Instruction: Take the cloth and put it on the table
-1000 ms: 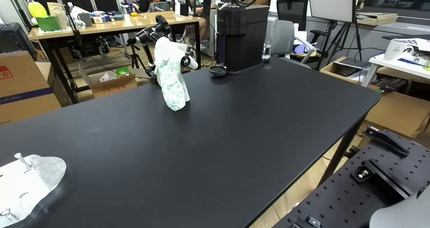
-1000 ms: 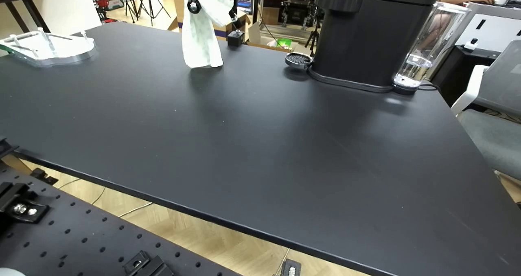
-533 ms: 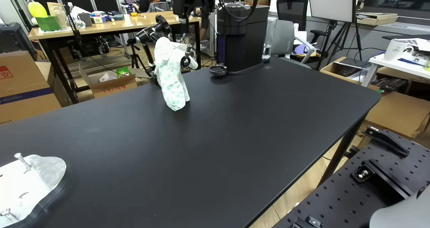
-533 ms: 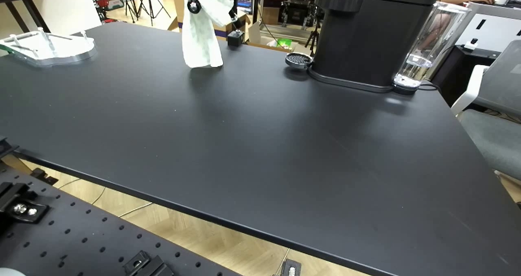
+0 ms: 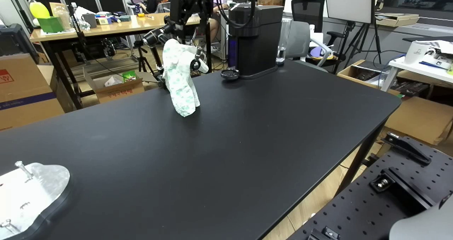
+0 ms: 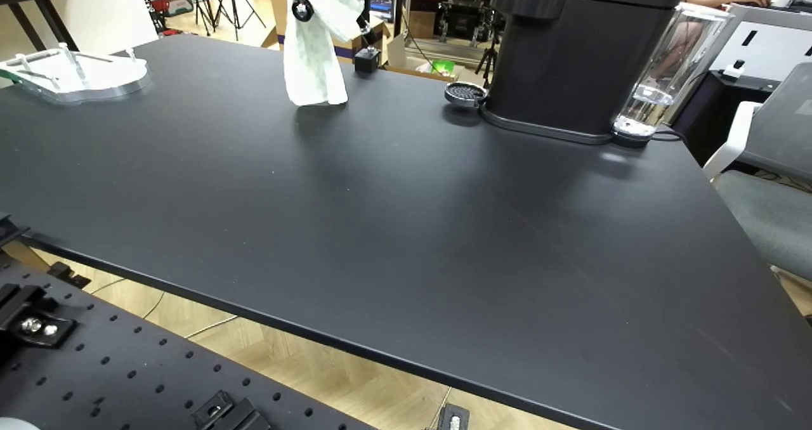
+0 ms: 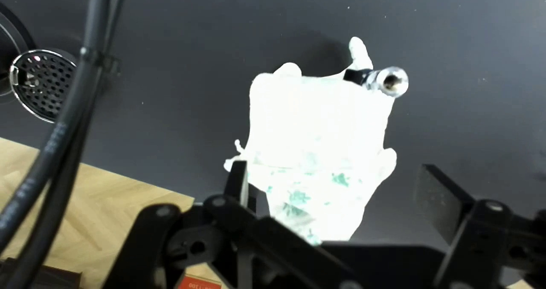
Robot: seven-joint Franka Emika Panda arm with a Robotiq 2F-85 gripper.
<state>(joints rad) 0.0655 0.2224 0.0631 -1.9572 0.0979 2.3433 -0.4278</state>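
Observation:
The cloth point(image 5: 181, 78) is white with a green print. It hangs draped over a small stand at the far edge of the black table point(image 5: 226, 162), and its lower end reaches down close to the tabletop. It also shows in an exterior view point(image 6: 314, 62) and in the wrist view point(image 7: 320, 127), where it is overexposed. My gripper point(image 5: 191, 26) is open and empty just above and behind the cloth's top. In the wrist view the fingers of my gripper point(image 7: 341, 191) stand wide apart on either side of the cloth's lower part, with no visible grip on it. Most of the stand is hidden under the cloth.
A black coffee machine point(image 5: 254, 45) with a round drip tray point(image 5: 230, 74) and a clear water tank point(image 6: 650, 94) stands beside the cloth. A black clamp arm point(image 5: 161, 34) rises behind it. A pale plate with bolts point(image 5: 46, 183) lies at the table's other end.
My gripper has come down and moved left in an exterior view, from the top edge toward the cloth's top. The cloth has not moved.

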